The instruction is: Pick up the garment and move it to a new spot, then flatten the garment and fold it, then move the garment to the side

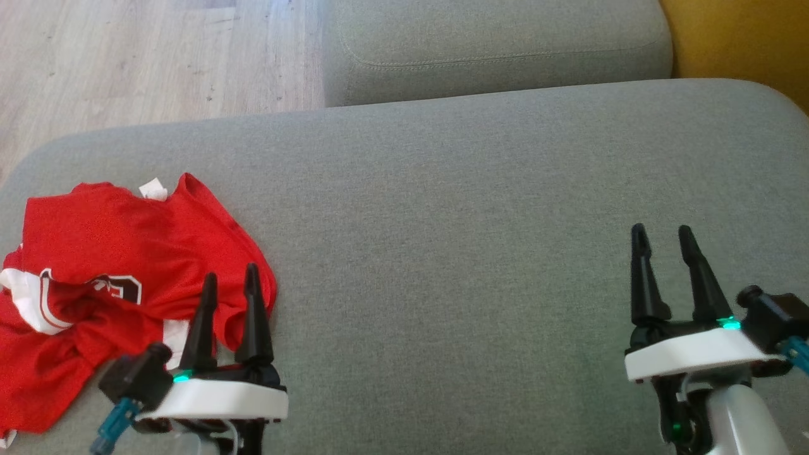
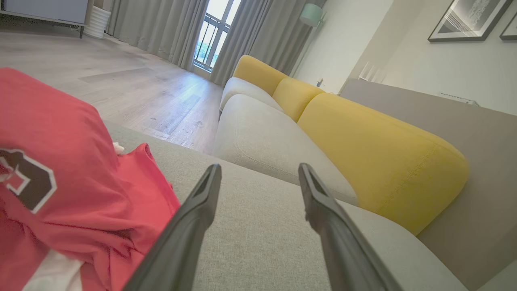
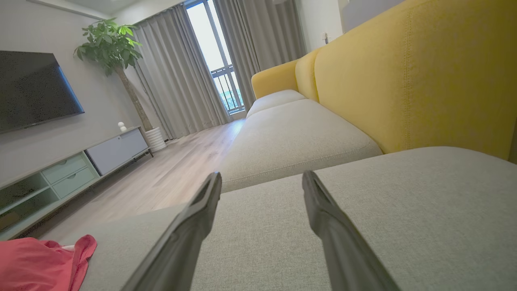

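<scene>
Right now the red garment (image 1: 95,278) lies crumpled in a loose heap at the left end of the grey sofa cushion (image 1: 442,253), its white trim and a dark printed number buckled among the folds, and its far-left part runs out of the head view. The left gripper (image 1: 231,278) sits just beside the heap's right edge, its fingers (image 1: 255,322) spread wide with nothing between them; in the left wrist view the cloth lies off to the left of the gap, not inside it. The right gripper (image 1: 662,232) is well apart over bare cushion, likewise wide and empty. Nothing has been lifted yet, by the look of it. Closing from this position would likely catch only air. A pinch into the bunched folds might take several layers at once, so the garment would come up twisted, or trail off the cushion's edge toward the wooden floor (image 1: 126,63).
</scene>
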Robot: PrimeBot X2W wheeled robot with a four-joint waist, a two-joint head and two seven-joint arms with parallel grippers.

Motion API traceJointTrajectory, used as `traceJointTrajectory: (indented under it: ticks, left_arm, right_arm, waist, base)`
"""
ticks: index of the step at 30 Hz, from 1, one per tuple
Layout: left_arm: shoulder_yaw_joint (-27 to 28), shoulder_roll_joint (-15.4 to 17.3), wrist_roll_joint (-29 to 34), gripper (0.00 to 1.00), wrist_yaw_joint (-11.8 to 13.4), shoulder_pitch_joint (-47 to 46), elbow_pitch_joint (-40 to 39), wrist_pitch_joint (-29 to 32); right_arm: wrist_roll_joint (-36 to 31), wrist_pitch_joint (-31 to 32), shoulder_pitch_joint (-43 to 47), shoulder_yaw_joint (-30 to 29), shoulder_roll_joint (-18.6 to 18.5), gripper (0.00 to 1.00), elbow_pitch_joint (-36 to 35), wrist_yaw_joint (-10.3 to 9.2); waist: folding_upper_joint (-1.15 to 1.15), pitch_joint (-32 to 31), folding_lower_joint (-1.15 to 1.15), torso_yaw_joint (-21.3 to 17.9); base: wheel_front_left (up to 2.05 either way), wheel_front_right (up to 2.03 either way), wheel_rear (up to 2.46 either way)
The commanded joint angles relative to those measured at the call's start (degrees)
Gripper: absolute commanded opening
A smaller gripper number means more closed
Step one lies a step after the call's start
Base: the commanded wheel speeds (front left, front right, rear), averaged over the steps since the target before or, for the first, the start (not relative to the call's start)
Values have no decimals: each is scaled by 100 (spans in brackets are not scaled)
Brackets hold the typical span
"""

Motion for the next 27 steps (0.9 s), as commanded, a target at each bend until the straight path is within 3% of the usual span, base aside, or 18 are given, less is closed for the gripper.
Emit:
traceJointTrajectory:
  ticks: [1,12,20,23,27]
  left_arm:
    - [46,64,238,100,23,-228,-263,-85]
    - [-414,247,1133,100,125,-213,-86,-270]
    - [-672,339,1744,100,447,-279,-52,-405]
    - [-636,289,1725,100,512,-255,-149,-455]
    - [-420,170,1571,100,406,-181,-295,-522]
  right_arm:
    - [-264,-94,-136,149,-39,100,-239,-3]
    - [-1183,-280,-94,236,-42,100,-282,-3]
    - [-1699,-415,-69,310,-45,100,-369,-4]
    - [-1704,-465,-44,324,-45,100,-430,-4]
    - [-1555,-533,10,320,-47,100,-458,-4]
  waist:
    - [0,2,0,3]
    - [0,-3,0,-8]
    - [0,-7,0,-11]
    - [0,-10,0,-10]
    - [0,-16,0,-5]
  base:
    - [0,0,0]
    - [0,0,0]
    - [0,0,0]
    - [0,0,0]
    - [0,0,0]
